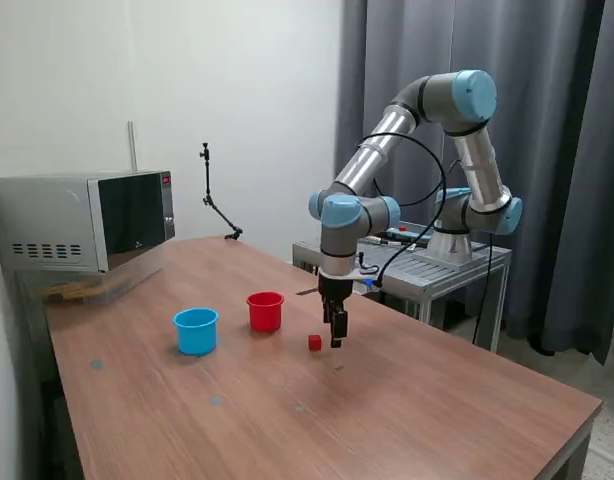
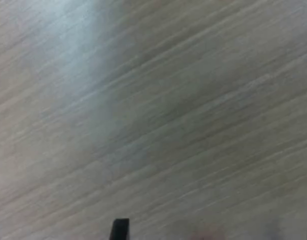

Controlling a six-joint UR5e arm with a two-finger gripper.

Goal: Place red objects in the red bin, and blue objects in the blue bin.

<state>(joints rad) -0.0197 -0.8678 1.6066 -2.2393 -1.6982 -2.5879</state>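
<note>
A wooden bench (image 1: 287, 400) fills the exterior view, described here from that view's left to its right. At far left a grey microwave (image 1: 82, 220) sits on the bench's back corner, well apart from the work. Next comes the blue bin (image 1: 196, 330), a light blue cup standing upright, and just to its right the red bin (image 1: 265, 311), a red cup, also upright. The two cups are near each other but not touching.

Further right one red cube (image 1: 314, 342) lies on the bare wood. The gripper (image 1: 337, 338) hangs just beside it, on its right, pointing straight down close to the bench. The jaws appear spread in the wrist view, where only two dark fingertips (image 2: 120, 230) show at the frame edge over blurred wood grain; nothing is seen between them. No other cubes can be made out.

The step in hand looks like picking up this red cube. To do it well, the arm should centre over the cube before lowering and closing.

Nothing stands between cube and red bin. Behind the arm, a metal stand (image 1: 437, 265) stays clear.
</note>
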